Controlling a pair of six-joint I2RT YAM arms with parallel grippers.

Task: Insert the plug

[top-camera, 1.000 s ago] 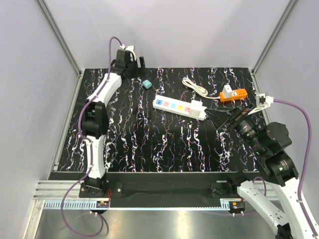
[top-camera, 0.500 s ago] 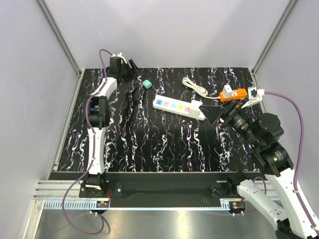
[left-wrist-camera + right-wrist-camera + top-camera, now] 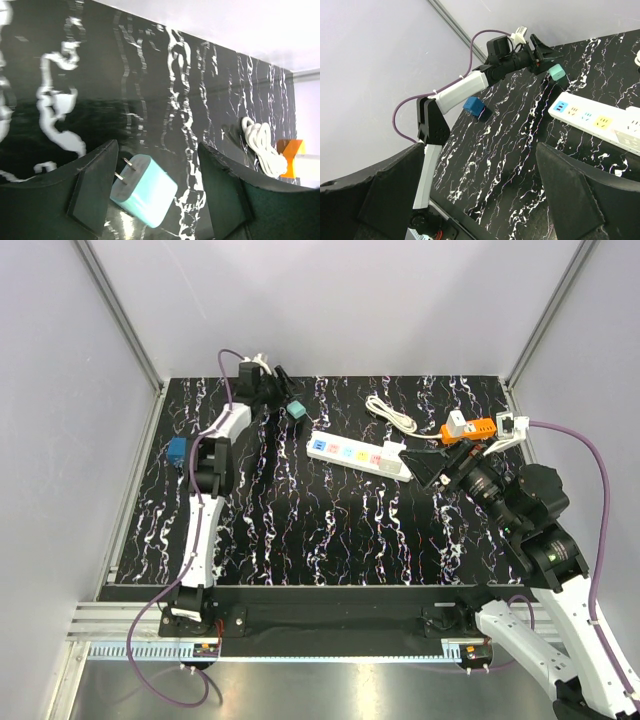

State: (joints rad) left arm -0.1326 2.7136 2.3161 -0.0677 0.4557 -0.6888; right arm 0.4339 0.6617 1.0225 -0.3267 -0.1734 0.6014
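The teal plug [image 3: 296,411] lies on the black marbled table at the back left, its two prongs bare. In the left wrist view the teal plug [image 3: 145,191] sits between my left gripper's [image 3: 157,145] open fingers. Its prongs are at the left finger [image 3: 92,192], and a gap shows before the right finger [image 3: 222,187]. From above, the left gripper [image 3: 283,390] reaches in from the left. The white power strip [image 3: 360,456] lies mid-table. My right gripper [image 3: 440,465] hovers wide open and empty by the strip's right end.
A white adapter [image 3: 397,452] sits in the strip's right end. An orange strip [image 3: 468,430] carrying a white adapter lies at the back right, with a coiled white cable [image 3: 390,412] beside it. A blue cube [image 3: 177,451] rests at the table's left edge.
The left gripper swung right to straddle the teal plug and narrowed. The right gripper stayed by the strip's right end and opened a little wider.
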